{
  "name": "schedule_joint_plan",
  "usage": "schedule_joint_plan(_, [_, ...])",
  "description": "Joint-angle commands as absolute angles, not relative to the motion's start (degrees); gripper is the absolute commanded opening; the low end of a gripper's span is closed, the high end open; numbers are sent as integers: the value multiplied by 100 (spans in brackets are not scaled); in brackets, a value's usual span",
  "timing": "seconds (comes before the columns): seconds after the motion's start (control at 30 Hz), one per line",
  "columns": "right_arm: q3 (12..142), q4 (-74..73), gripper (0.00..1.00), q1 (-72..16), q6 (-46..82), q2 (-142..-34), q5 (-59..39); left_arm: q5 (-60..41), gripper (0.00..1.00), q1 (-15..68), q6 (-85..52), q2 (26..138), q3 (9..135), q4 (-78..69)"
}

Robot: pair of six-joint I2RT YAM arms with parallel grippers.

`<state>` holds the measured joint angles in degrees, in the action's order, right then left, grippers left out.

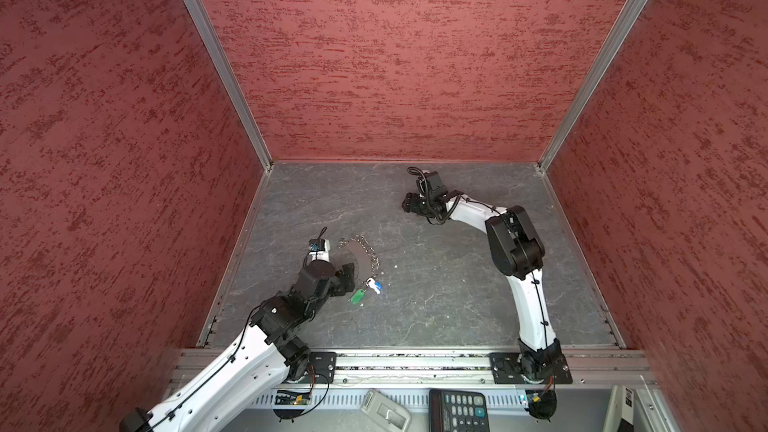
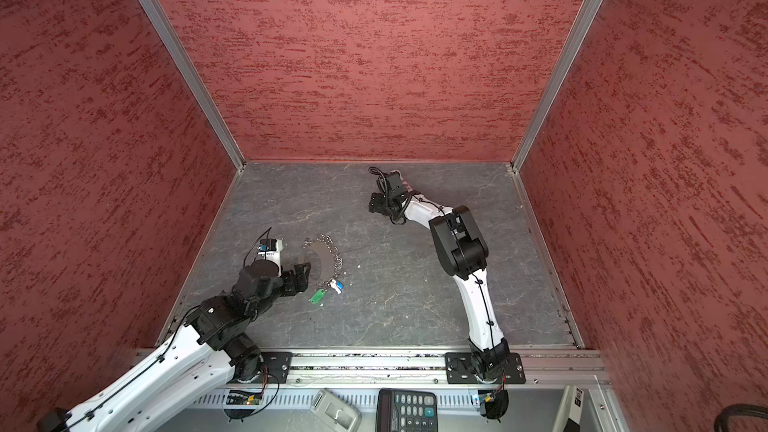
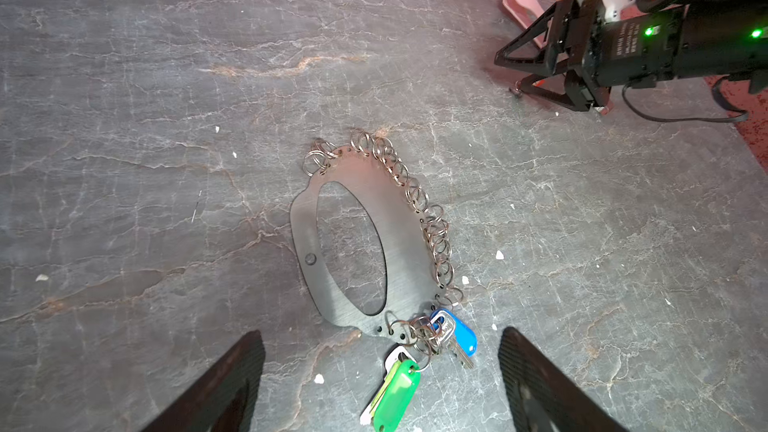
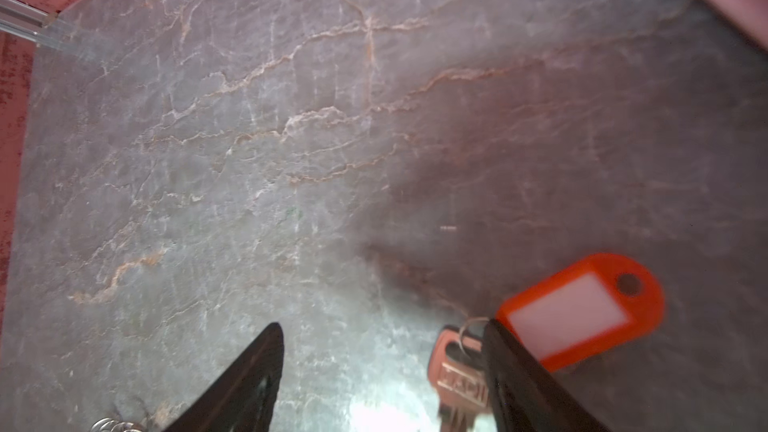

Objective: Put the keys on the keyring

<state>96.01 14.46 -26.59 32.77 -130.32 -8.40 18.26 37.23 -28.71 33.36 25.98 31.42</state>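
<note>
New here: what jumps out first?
The keyring, a dark plate edged with silver rings, lies left of centre with the green-tagged key and blue-tagged key at its end, below and beyond the open jaws of the left gripper. The red-tagged key lies toward the back wall, beside the right gripper.

Grey veined table [image 1: 436, 309] carries the keyring [image 1: 360, 255], green key [image 1: 357, 296] and blue key [image 1: 376, 284] at its near end (white specks [image 3: 500, 255] around); the red key [image 4: 582, 311] lies well apart.
</note>
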Motion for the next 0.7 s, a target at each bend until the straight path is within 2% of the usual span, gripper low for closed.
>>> schedule_joint_plan(0.0, [9715,1694,75,-2703,3445,-13183,-829,1839,90,3687,-2795,3287,2549,2987])
schedule_joint_plan(0.27, [8692,1608,74,-2892,3496,-12632,-798,1916,90,3690,-2823,3199,2518,3008])
schedule_joint_plan(0.47, [6829,1097,74,-3148,3585,-11312,-686,1858,91,3690,-2812,3312,2527,2938])
schedule_joint_plan(0.67, [5044,764,74,-3448,3911,-9990,-616,1614,89,3695,-2721,3973,2690,2778])
